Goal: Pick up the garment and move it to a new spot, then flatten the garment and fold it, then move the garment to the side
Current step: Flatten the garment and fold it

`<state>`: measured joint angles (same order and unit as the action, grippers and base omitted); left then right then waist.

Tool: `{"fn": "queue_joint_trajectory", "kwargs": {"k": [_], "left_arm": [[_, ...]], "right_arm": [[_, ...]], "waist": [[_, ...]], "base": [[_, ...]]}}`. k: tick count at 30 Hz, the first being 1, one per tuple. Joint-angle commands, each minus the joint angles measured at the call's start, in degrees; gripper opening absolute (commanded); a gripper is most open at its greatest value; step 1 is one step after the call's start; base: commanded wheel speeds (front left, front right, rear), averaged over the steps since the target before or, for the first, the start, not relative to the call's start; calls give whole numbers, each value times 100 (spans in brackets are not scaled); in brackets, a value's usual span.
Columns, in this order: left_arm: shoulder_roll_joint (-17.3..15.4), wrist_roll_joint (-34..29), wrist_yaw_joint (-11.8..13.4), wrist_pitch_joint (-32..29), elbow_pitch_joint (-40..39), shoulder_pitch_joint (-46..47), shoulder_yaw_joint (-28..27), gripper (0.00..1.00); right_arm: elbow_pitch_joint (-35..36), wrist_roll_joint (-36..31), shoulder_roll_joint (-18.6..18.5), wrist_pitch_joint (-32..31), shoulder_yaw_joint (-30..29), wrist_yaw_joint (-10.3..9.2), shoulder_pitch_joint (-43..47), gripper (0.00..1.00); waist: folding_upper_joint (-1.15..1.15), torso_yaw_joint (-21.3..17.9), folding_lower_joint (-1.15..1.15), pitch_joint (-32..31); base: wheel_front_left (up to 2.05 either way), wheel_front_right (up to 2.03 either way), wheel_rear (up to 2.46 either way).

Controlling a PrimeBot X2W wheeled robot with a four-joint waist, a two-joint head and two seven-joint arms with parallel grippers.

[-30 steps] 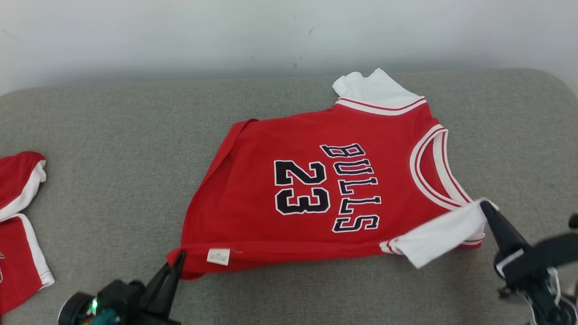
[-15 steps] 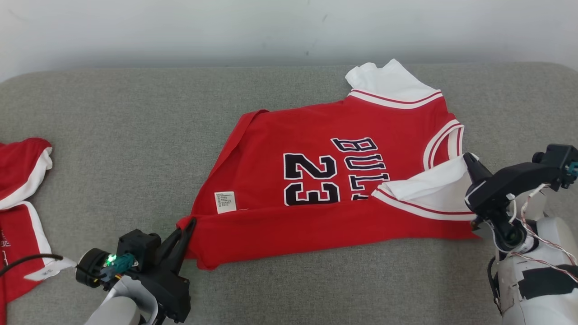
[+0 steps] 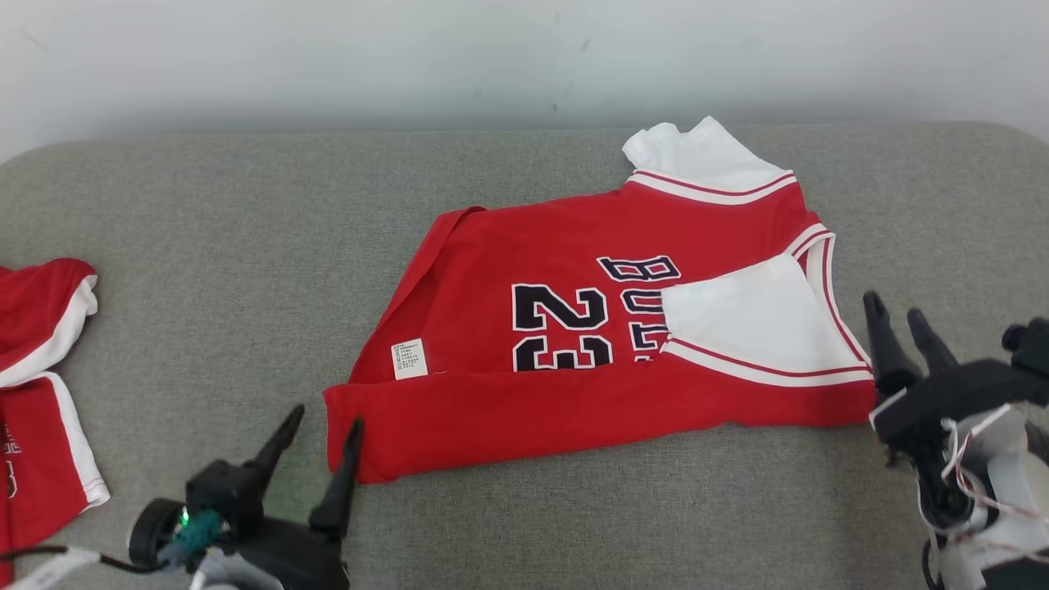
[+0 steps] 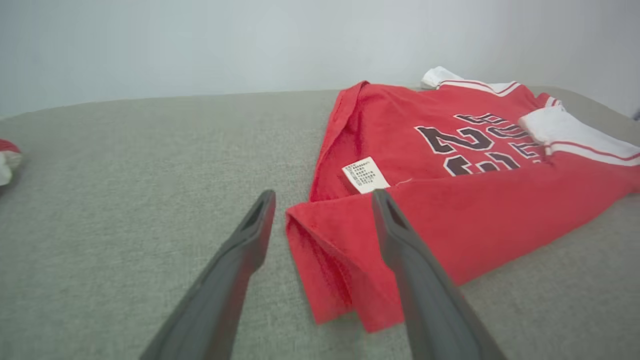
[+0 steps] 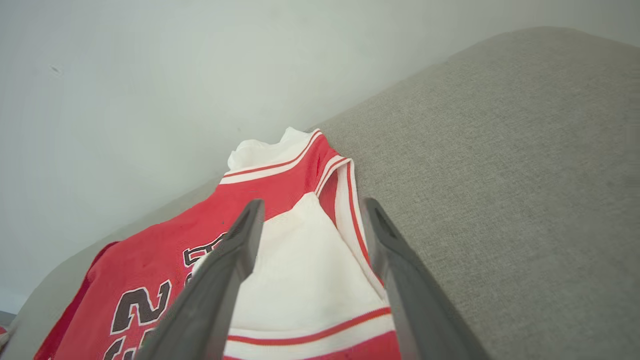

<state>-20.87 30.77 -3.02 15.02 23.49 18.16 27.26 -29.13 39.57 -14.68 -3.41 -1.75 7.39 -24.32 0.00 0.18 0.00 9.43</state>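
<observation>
**item: garment** (image 3: 574,344). red jersey with white sleeves and red-and-white trim. lies flat on the table (image 3: 205,246), right of centre, with the collar end toward the robot's right and the hem end toward its left.
- near long edge is folded up over the front as a red band (image 3: 574,410), hiding the lower part of the number 23 (image 3: 561,324) and of the black lettering beside it.
- near white sleeve (image 3: 754,319) is folded inward onto the chest, just above that band.
- far white sleeve (image 3: 697,160) juts out at the far edge.
- white care label (image 3: 409,359) shows near the hem, just above the fold.

**item: left claw** (image 3: 324,418). fingers spread wide, grasping nothing. sits low over the table at the garment's near hem corner. in the left wrist view the folded corner lies between the two fingers. whether either finger touches the cloth cannot be told.

**item: right claw** (image 3: 893,307). fingers spread, grasping nothing. stands just beside the collar end, apart from the cloth. in the right wrist view its fingers frame the folded sleeve and the striped neck trim.

**item: table.** covered in grey woven fabric, with rounded far corners.

**other stock:**
- second red-and-white garment (image 3: 41,319) at the table's left edge, with a third piece (image 3: 41,467) just nearer. both are well apart from the jersey.
- pale wall (image 3: 492,57) behind the table.
</observation>
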Motion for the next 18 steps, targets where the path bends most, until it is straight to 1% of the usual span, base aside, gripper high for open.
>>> {"fn": "queue_joint_trajectory", "kwargs": {"k": [1,3,7,9,14,16,18], "left_arm": [[26,-80,11,7,-60,-93,-39,100],[85,-94,4,8,-89,-250,-79,100],[202,-175,10,8,31,-393,-73,100],[283,-169,55,9,108,-391,-125,100],[418,-386,243,9,401,-314,-116,100],[450,-437,317,2,626,-261,-107,100],[528,-472,296,-7,798,-138,-63,100]], "right_arm": [[40,-22,-88,35,87,17,169,100],[139,-108,-207,106,239,17,409,100],[184,-283,-316,169,455,16,727,100],[151,-357,-303,209,545,16,814,100],[38,-755,-363,330,751,17,851,100],[-61,-820,-289,379,764,16,771,100],[-189,-1012,-345,425,810,16,674,100]], "waist": [[0,-11,0,24],[0,-19,0,48],[0,-63,0,91],[0,-81,0,113],[0,-99,0,153],[0,-101,0,164],[0,-86,0,166]], "base": [[0,0,0],[0,0,0],[0,0,0],[0,0,0],[0,0,0],[0,0,0],[0,0,0]]}}
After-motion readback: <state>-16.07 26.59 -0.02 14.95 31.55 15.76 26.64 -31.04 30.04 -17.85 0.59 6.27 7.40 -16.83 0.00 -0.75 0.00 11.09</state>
